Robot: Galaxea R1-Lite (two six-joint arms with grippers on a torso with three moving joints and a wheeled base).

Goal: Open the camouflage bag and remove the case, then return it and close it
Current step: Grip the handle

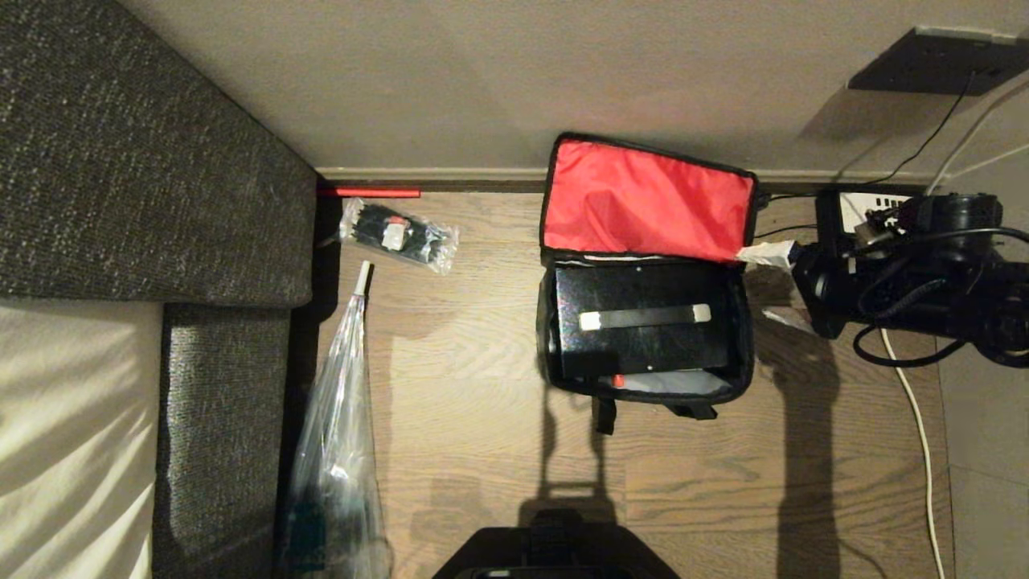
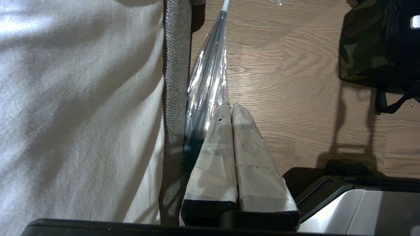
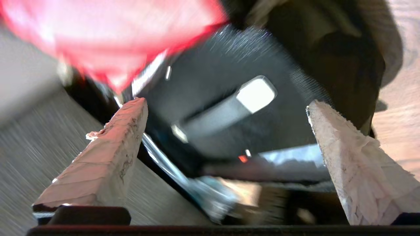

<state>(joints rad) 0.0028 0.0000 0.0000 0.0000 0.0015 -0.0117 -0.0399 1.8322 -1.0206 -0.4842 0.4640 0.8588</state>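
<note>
At the far left stands a grey sofa point(image 1: 145, 153) with a pale cushion point(image 1: 72, 434). Beside it on the wood floor point(image 1: 466, 378) lie a long clear plastic-wrapped item point(image 1: 338, 418) and a small clear packet point(image 1: 398, 235) of dark parts. The left gripper point(image 2: 231, 108) hangs parked by the sofa's edge, its taped fingers pressed together with nothing between them.

In the middle, by the wall, sits the camouflage bag point(image 1: 744, 354), its lid point(image 1: 647, 199) thrown back against the wall, red lining showing. The case point(image 1: 639, 330) lies inside it, handle point(image 1: 645, 317) up.

To the right, the right arm point(image 1: 908, 281) reaches in level from the side, its white-taped tip just beside the bag's right rear corner. The right gripper point(image 3: 226, 106) points at the case with its fingers point(image 3: 111, 144) spread wide, gripping nothing. Beyond it a black desk telephone point(image 1: 860, 213) sits by the wall.
</note>
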